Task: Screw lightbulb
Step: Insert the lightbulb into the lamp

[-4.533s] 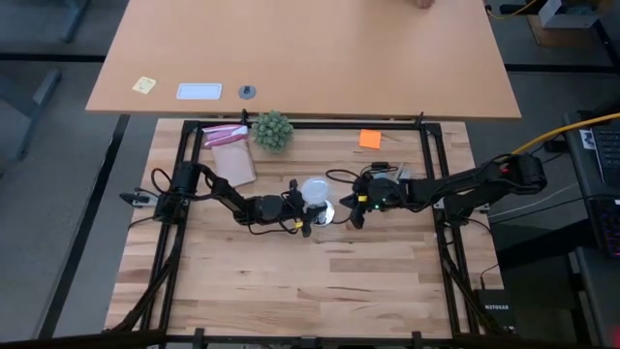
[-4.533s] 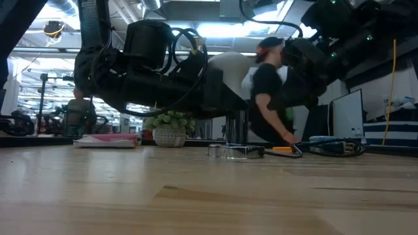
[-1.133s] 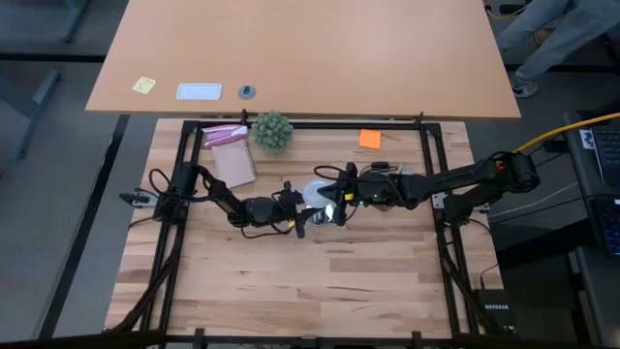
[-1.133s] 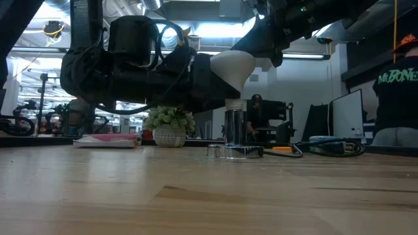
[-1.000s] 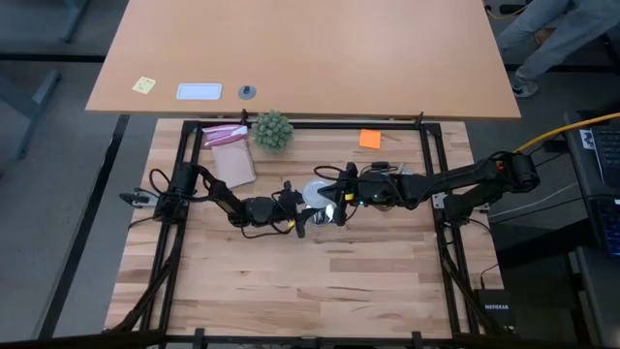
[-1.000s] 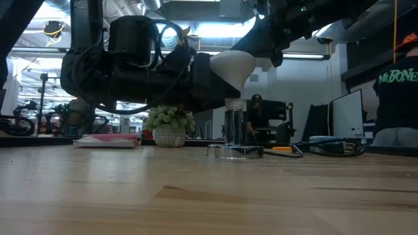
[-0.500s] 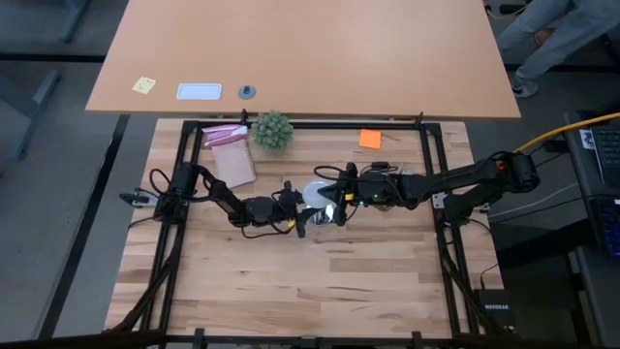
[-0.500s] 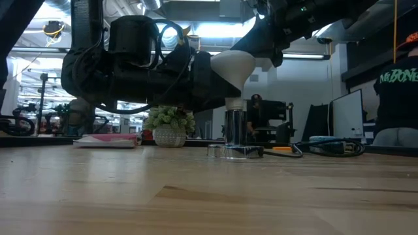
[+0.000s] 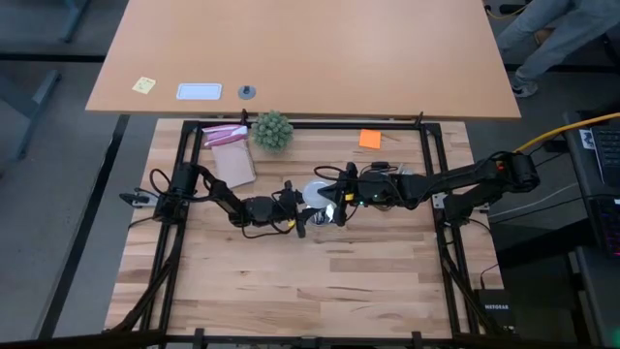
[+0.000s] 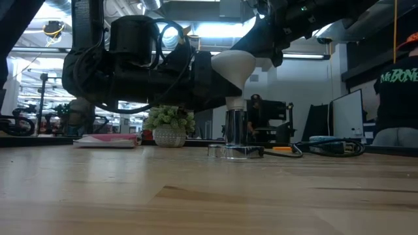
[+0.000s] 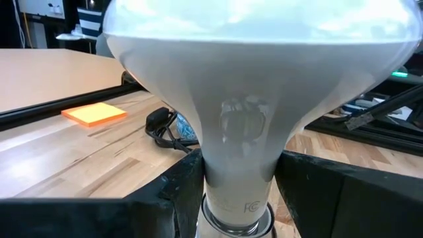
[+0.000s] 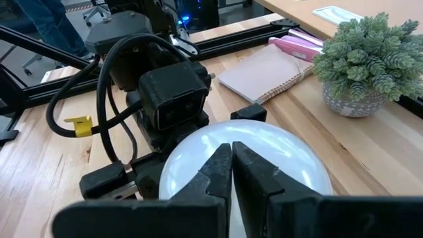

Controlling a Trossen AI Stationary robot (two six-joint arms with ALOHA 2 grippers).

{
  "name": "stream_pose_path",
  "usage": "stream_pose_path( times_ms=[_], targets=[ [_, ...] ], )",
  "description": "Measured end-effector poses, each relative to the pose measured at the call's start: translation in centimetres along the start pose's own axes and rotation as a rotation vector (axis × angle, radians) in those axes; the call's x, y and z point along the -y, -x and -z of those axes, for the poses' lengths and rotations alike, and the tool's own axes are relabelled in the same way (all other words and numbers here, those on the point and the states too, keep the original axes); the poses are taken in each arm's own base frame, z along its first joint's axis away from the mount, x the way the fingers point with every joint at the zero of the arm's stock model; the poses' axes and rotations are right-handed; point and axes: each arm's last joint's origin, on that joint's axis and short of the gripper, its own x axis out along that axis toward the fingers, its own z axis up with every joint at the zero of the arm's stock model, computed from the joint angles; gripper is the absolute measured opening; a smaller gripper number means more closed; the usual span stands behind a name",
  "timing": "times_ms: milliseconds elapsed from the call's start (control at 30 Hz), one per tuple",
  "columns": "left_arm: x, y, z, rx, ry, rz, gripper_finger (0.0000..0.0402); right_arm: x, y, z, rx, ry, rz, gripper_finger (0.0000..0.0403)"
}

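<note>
The white lightbulb (image 9: 315,193) stands upright, its narrow base in a silvery socket (image 10: 235,130). The socket rests on a round disc (image 10: 235,151) on the wooden table, with a black cord (image 10: 282,152) running off it. My left gripper (image 9: 306,207) reaches in level from the table's left, shut on the bulb's neck (image 11: 239,172). My right gripper (image 9: 330,199) comes from the right, its fingers shut together above the bulb's dome (image 12: 277,158). My left gripper pinches the bulb's narrow neck (image 11: 228,168) between its two fingers (image 11: 182,188), just above the socket's rim (image 11: 238,221). The fingers come level from the table's left. The bulb stays upright in the socket. My right gripper's shut fingertips (image 12: 228,162) rest on the top of the dome (image 12: 198,152), slanting down from the right. The gripper itself hides the exact place of touch.
A small green plant (image 9: 272,130) and a pink notebook (image 9: 231,155) sit at the far left of the table. An orange sticky note (image 9: 369,139) lies at the far side. Black frame rails (image 9: 310,124) border the table. A person (image 10: 398,98) stands beyond its right side.
</note>
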Motion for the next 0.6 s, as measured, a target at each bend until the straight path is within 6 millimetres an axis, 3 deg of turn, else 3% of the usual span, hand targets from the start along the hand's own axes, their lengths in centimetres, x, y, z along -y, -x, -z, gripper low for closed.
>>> stream_pose_path(
  times_ms=[600],
  targets=[
    [0.08,-0.02,0.09,-0.010,-0.004,0.004,0.0144,-0.07,-0.04,-0.24,0.033,-0.007,-0.011,0.0020]
  ],
)
